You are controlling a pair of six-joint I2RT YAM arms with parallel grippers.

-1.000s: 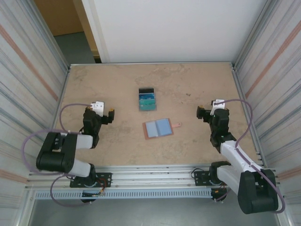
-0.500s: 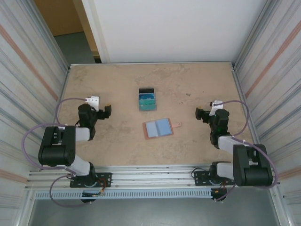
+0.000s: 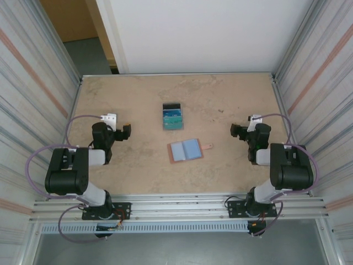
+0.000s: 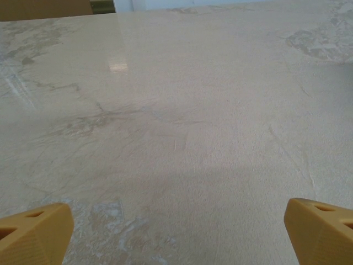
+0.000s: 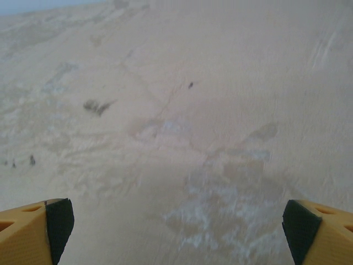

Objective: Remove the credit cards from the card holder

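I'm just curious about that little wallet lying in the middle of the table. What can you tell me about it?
The wallet lies opened flat on the table, inside up, slightly askew. Two pale blue pocket panels sit within a reddish-brown, leather-looking border, and a small strap tab sticks out to the right. Only the table touches it; the cards lie apart, farther back.

A lab test cell: striped side walls (image 3: 33, 83) and aluminium rails (image 3: 176, 201) enclosing a beige table (image 3: 220, 99).
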